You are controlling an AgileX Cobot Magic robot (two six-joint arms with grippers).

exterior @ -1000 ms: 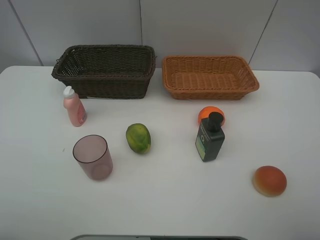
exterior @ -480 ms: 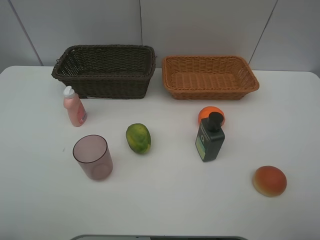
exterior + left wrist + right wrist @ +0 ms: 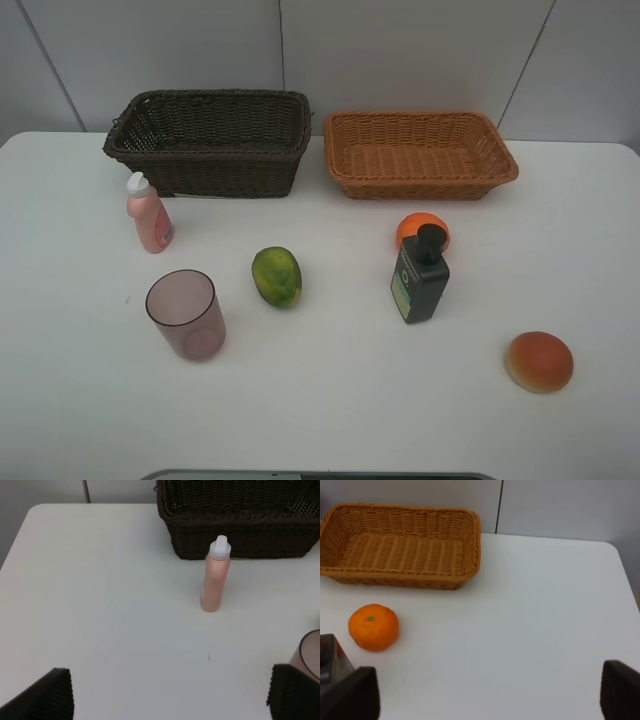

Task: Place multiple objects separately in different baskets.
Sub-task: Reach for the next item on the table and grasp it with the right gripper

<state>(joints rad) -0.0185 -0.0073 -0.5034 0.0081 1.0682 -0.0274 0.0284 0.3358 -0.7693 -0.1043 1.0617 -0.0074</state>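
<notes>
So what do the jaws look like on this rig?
Only the tips show. The left gripper and right gripper each have black, blocky jaws with finely ribbed surfaces. No cables or markings are visible, and the arms themselves are out of view.

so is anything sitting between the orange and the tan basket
Nothing visible: only bare table lies between the orange and the tan basket. The dark green bottle stands on the orange's near side, away from the basket.
</notes>
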